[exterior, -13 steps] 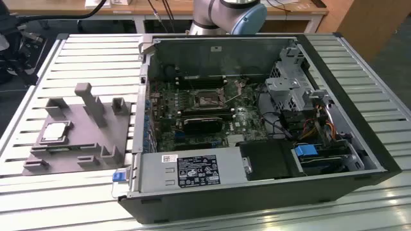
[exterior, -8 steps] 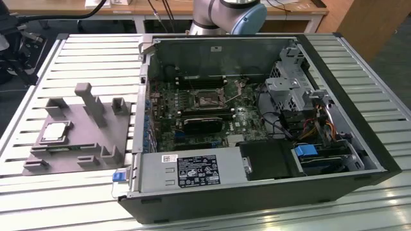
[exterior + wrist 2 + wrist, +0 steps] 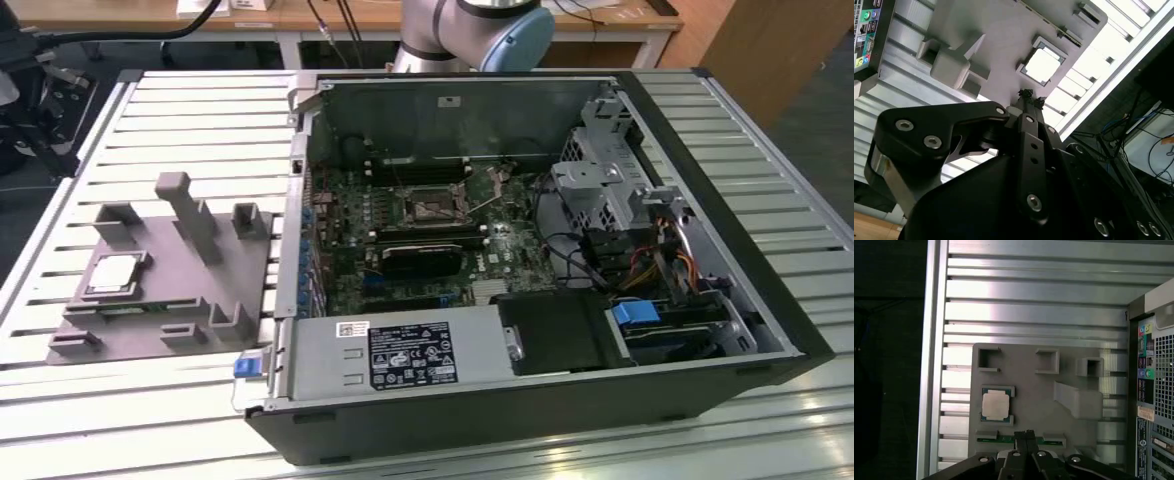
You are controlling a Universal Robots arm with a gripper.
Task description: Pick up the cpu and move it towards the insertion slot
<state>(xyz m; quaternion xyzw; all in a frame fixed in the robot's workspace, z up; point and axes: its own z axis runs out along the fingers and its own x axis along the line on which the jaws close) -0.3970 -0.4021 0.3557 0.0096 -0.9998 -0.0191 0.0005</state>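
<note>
First wrist view is bringing the hand (image 3: 1026,432) in closest of all, its fingers lying together with nothing caught between them. Just past the tips, a narrow green circuit strip (image 3: 989,440) is lying in its groove. Just beside that strip the cpu (image 3: 995,405) is sitting flat in its square pocket, silver top catching the light, with the hand not touching it. Both are resting on the grey fixture (image 3: 1024,395), and the fixture is lying on the slatted metal table (image 3: 1029,290).

Switching to the exterior view, the cpu (image 3: 114,275) is showing at nine o'clock from the open computer case (image 3: 534,410), well apart from it. Inside the case, working back from the front, the grey power supply (image 3: 400,355) is sitting nearest, then the black heatsink block (image 3: 420,262). At twelve o'clock from that block the insertion slot (image 3: 434,208) is lying with its silvery frame and dark centre. Farther on, at twelve o'clock beyond the case, the arm's base (image 3: 481,30) is standing.
</note>
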